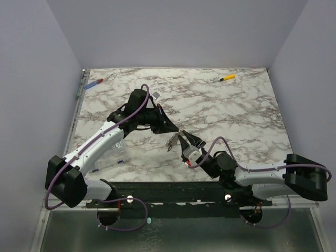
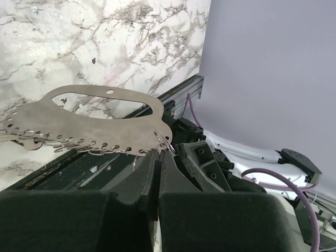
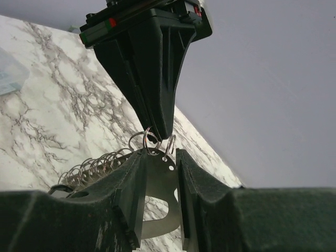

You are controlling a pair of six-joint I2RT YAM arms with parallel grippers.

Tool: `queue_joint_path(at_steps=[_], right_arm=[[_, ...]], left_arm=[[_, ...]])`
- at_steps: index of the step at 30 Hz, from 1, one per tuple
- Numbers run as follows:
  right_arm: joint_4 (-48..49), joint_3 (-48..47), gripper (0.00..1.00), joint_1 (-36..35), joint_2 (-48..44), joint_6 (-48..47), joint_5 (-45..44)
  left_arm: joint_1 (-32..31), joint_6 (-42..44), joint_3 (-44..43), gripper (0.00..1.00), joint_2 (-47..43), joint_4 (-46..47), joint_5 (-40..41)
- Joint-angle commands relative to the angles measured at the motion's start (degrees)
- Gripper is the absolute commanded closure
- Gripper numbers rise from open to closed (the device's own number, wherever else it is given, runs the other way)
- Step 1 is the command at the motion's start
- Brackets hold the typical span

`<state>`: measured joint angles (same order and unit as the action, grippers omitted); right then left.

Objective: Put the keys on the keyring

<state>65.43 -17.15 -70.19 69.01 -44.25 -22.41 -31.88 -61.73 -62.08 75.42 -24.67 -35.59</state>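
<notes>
Black two-finger left gripper (image 2: 157, 153) fills the bottom of its wrist view, fingers pressed together with no gap – pinching the small thin shiny wire keyring (image 2: 162, 139) at the very tips. Keyring touches a corner of the flat silver-grey metal keys (image 2: 100, 123), a plate-like piece with one big cut-out, small holes and a row of wire loops along one edge. Black right gripper (image 3: 160, 154) is still closing its fingers on those keys from below, and the left gripper's point meets them from above. All of it is held in the air over the white-and-grey marble worktop (image 1: 236, 115), about mid-width, nearer the near edge than the far. Yellow-handled tool (image 1: 227, 77) lies by the far edge, right side; blue-and-red tool (image 1: 97, 82) at the far-left corner – both well apart from the grippers. Keyring through a hole or not: cannot tell.
</notes>
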Motion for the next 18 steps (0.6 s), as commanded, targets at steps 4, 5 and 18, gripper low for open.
queue_joint_path(at_steps=[4,5,18], right_arm=[[7.5,-2.5,0.66,-0.5,4.3,-1.4,-5.4],[8.2,-2.5,0.67,-0.5,4.6,-1.5,-5.6],[10.3,-1.6,0.69,-0.5,2.7,0.8,-5.8]], left_arm=[[0.3,-1.0,1.3,1.0,-2.0,1.6,-1.2],[0.3,-1.0,1.5,1.0,-2.1,1.6,-1.2],[0.3,-1.0,2.2,1.0,-3.0,1.6,-0.6]])
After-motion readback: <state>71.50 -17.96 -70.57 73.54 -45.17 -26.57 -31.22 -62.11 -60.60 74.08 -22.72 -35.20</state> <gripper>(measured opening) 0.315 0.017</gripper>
